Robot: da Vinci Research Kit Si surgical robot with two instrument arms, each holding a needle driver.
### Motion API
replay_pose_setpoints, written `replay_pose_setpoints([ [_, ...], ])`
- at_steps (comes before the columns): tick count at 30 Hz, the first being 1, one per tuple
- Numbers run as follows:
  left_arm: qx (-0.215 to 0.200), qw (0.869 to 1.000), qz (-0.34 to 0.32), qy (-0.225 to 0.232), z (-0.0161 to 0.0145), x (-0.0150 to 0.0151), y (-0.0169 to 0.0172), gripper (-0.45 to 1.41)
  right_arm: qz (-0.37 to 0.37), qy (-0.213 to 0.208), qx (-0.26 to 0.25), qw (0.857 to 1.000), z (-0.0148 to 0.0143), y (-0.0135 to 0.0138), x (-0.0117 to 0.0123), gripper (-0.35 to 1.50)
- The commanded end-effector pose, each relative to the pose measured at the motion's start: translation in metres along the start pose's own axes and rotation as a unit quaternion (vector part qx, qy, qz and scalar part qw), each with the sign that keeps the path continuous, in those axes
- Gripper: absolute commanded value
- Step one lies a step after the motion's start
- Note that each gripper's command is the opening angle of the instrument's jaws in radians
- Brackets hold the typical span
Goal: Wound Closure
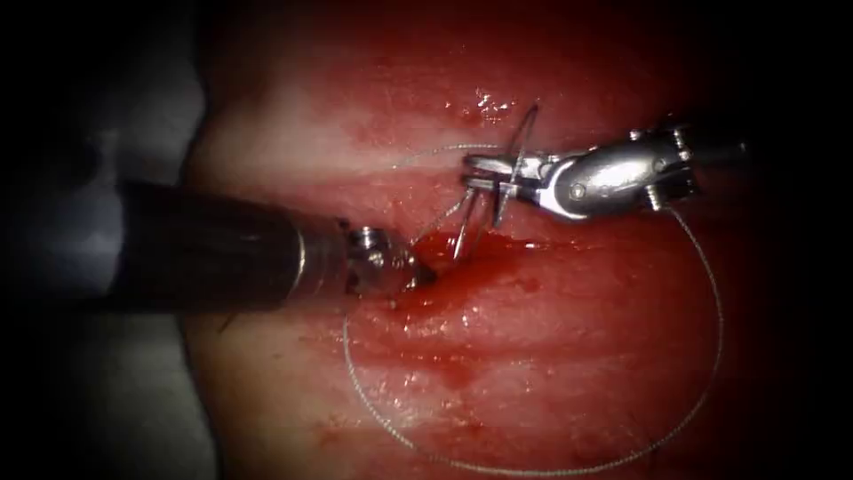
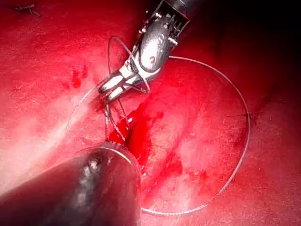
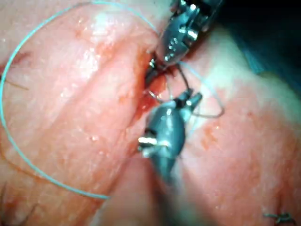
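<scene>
Because a loop of the thread is wrapped round the slightly parted jaws of my right arm's silver wristed needle driver (image 1: 487, 173), the loop stands over the tissue, one side rising above the jaws and the other coming down round them toward the cut, where I cannot tell whether it touches. In the endoscope view it sits just above and to the right of the short dark red cut (image 1: 444, 258), held clear of the surface as far as I can judge. The fine pale wire-like thread (image 1: 702, 373) trails from near the needle driver in a wide slack loop over the right side and round below the wound, lying loose, so nothing is pulling on the edges. My left arm's dark-shafted tool with its small metal tip (image 1: 418, 271) is buried at the left lip of the cut, where the glossy red fluid (image 1: 498, 276) pools; whether it pinches the edge or merely presses there I cannot tell. The pork-belly tissue (image 1: 551, 373) is wet, banded pink and pale, soft and slippery-looking.
</scene>
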Motion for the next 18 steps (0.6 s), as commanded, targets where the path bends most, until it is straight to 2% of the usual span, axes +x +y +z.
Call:
replay_pose_setpoints([
  [1, -0.002, 1.0, 0.0, 0.003, 0.0008, -0.0001, 0.0007, 0.14, -0.003, -0.005, 0.007, 1.0, 0.0008, -0.0018, -0.0005, -0.35],
  [7, 0.004, 1.0, 0.002, 0.006, -0.0004, -0.0002, 0.0003, 0.19, -0.022, -0.014, 0.042, 0.999, 0.0009, -0.0047, -0.0014, -0.35],
  [12, 0.007, 1.0, 0.001, 0.006, -0.0007, -0.0001, 0.0012, 0.22, -0.017, -0.014, 0.05, 0.999, -0.0004, -0.0037, -0.001, -0.35],
  [14, 0.012, 1.0, 0.0, 0.009, -0.0011, 0.0003, 0.0019, 0.31, -0.016, -0.016, 0.054, 0.998, -0.0004, -0.0034, -0.0009, -0.35],
  [18, 0.033, 0.999, -0.01, 0.033, -0.0021, 0.0015, 0.0036, 0.34, -0.015, -0.016, 0.061, 0.998, -0.0004, -0.0029, -0.0009, -0.35],
])
